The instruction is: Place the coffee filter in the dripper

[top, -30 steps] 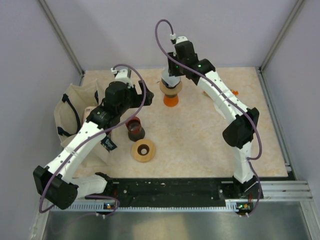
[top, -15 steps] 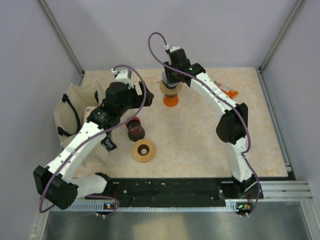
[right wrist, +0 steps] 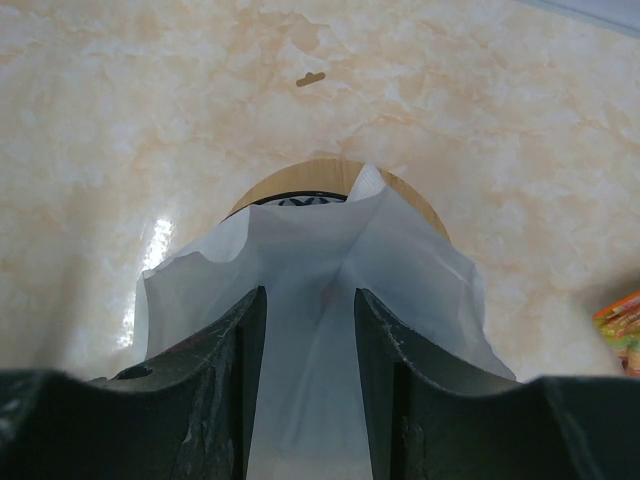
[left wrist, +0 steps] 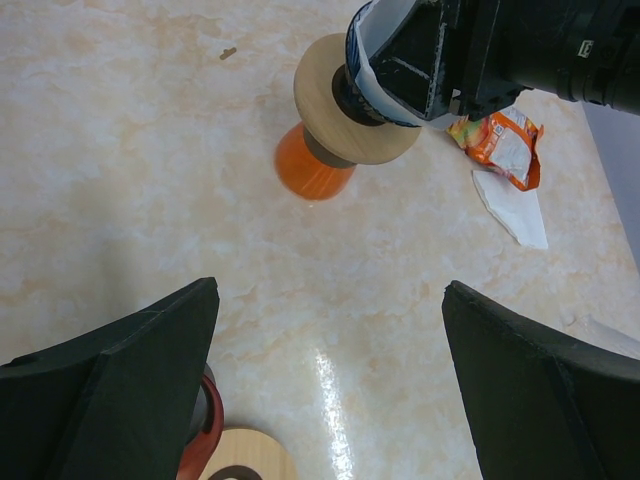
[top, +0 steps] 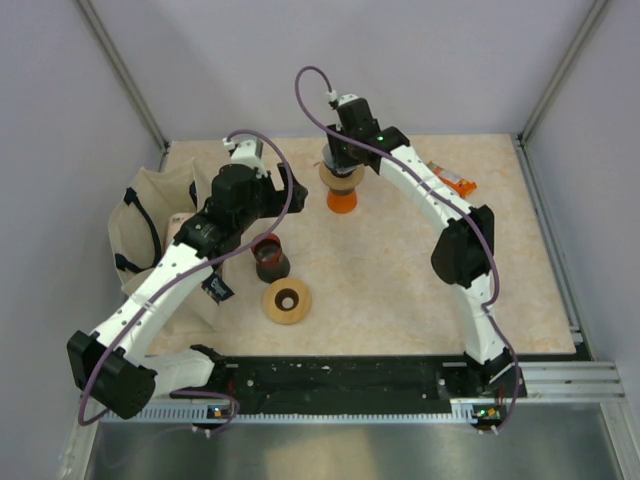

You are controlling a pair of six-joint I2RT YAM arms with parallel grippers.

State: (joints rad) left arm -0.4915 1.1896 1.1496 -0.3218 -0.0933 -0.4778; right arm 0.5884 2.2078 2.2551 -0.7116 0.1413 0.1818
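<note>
The dripper [top: 341,192] is an orange cone with a round wooden collar [left wrist: 330,100], standing at the back middle of the table. My right gripper [top: 342,166] hangs directly over it, part open and holding the white paper coffee filter [right wrist: 420,270]. In the right wrist view the filter spreads out past both fingers, and its lower end sits over the dripper's mouth [right wrist: 300,180]. The left wrist view shows the filter [left wrist: 362,62] just above the collar. My left gripper [left wrist: 330,288] is open and empty, to the left of the dripper and nearer to me.
A dark red cup [top: 270,258] and a wooden ring [top: 287,302] sit at the front left. A beige cloth bag [top: 145,225] lies at the left edge. An orange snack packet [left wrist: 500,145] and a white paper piece [left wrist: 515,205] lie right of the dripper.
The right arm has swung a little to the left, uncovering the orange packet, while its gripper has stayed over the dripper with the filter. The left arm has not moved.
</note>
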